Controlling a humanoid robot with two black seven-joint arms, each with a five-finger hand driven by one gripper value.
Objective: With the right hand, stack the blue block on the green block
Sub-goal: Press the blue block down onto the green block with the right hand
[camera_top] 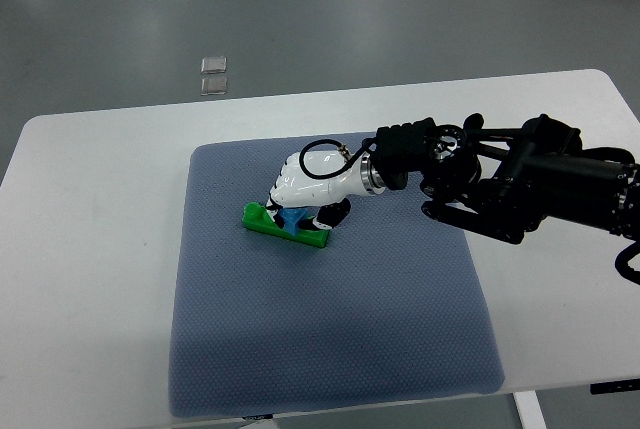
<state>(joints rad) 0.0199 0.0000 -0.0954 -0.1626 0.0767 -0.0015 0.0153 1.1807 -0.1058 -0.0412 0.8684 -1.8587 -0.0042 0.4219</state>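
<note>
Green block (286,228), flat; blue block (297,216) apparently atop.

A single top view looks steeply down from the robot's side onto the white table (90,249).

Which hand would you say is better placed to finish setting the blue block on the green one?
The right hand: its fingers are already curled around the blue block, directly over the green block on the mat. No left arm is in view.
</note>
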